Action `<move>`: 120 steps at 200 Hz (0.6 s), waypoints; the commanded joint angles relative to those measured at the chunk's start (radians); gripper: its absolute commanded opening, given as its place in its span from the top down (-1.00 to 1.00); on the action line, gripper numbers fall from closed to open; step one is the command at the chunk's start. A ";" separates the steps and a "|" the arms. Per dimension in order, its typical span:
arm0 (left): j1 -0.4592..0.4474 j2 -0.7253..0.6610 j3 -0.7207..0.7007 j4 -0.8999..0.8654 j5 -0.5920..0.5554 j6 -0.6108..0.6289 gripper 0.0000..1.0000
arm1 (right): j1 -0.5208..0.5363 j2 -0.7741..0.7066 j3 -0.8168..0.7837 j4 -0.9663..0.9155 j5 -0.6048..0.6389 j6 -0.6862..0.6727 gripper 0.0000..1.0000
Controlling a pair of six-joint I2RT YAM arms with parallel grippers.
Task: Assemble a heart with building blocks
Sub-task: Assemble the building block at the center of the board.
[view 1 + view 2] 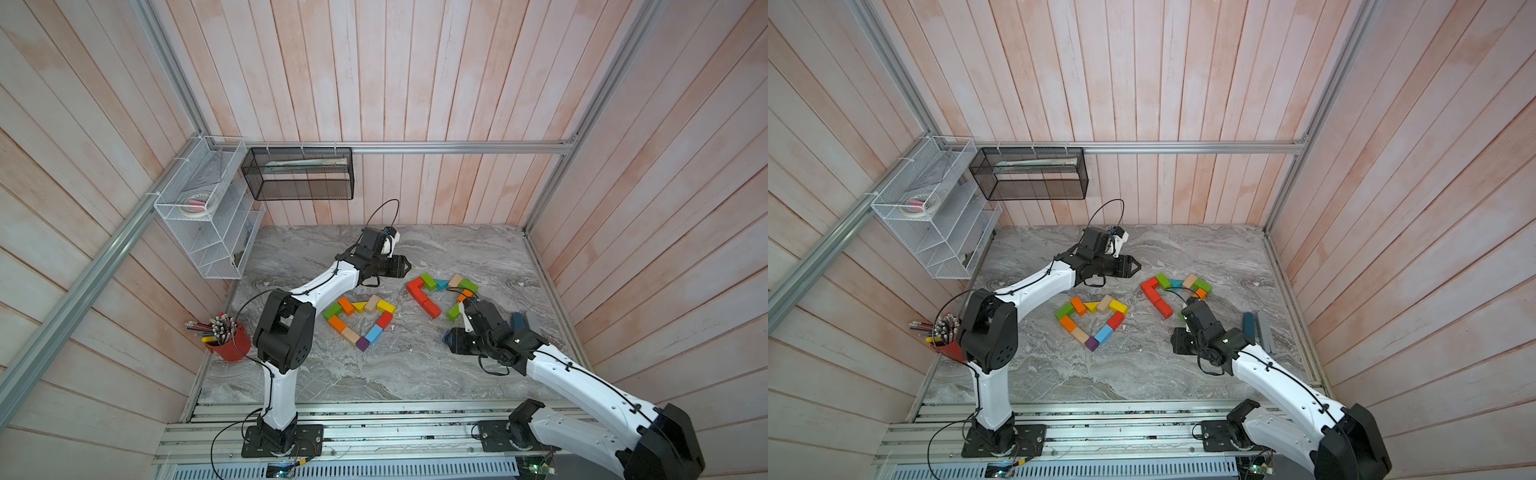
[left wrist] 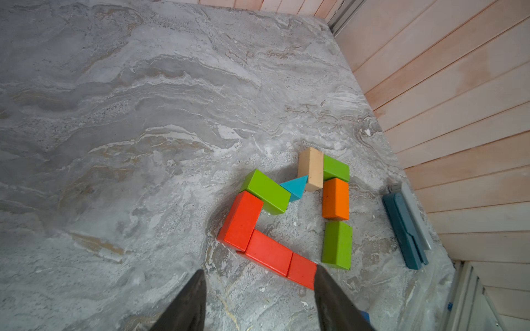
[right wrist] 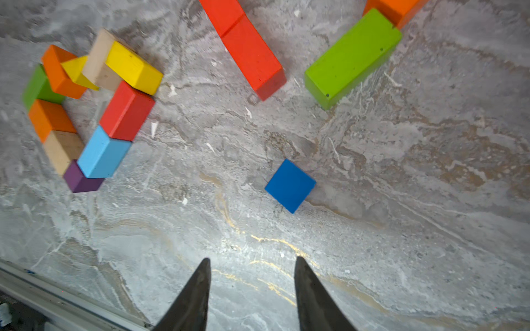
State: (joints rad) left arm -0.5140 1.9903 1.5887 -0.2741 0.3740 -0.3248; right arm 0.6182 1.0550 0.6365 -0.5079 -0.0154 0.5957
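Building blocks point(image 1: 385, 320) are lying in two groups on the grey marble tabletop point(image 1: 374, 374), between my two arms. The group nearer my left arm is forming a closed heart outline point(image 1: 1104, 333). In the right wrist view I am seeing a purple cube point(image 3: 81, 179) at its point. A light blue brick point(image 3: 103, 153) and a red brick point(image 3: 127, 110) are running up one side, and a tan brick point(image 3: 63, 150) and an orange brick point(image 3: 50, 119) up the other, all touching end to end.

The second group, just beside it toward my right arm, is making an open outline. Three red bricks point(image 2: 268, 252) are running in a bent line. A green brick point(image 2: 266, 190) is touching a blue wedge point(image 2: 295, 186). The last green brick point(image 2: 337, 245) is lying apart from the red line's end, leaving a gap.

A dark blue cube point(image 3: 290, 185) is lying alone on the marble, apart from both groups, in front of my right gripper point(image 3: 253, 260). Its jaws are standing apart with nothing between them, clear of the cube.

I am holding my left gripper point(image 2: 259, 272) over the marble near the open outline, its jaws parted too and gripping nothing. A red cup of pencils point(image 1: 228, 347) is standing beside my left arm. A teal and grey flat bar pair point(image 2: 407, 229) is lying by the right wall.
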 commanded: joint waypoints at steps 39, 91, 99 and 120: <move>0.011 0.092 0.001 0.155 0.106 -0.050 -0.28 | -0.025 0.114 -0.036 0.090 0.025 -0.046 0.19; 0.012 0.155 0.022 0.196 0.125 -0.057 -0.28 | -0.064 0.246 -0.012 0.146 0.028 -0.096 0.34; 0.012 0.167 0.029 0.199 0.131 -0.061 -0.28 | -0.064 0.262 -0.009 0.151 0.028 -0.099 0.35; 0.012 0.191 0.033 0.219 0.154 -0.066 -0.30 | -0.064 0.285 -0.016 0.179 0.031 -0.101 0.39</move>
State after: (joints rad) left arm -0.5064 2.1410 1.5948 -0.1024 0.4885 -0.3809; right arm 0.5583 1.3182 0.6155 -0.3668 -0.0006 0.5179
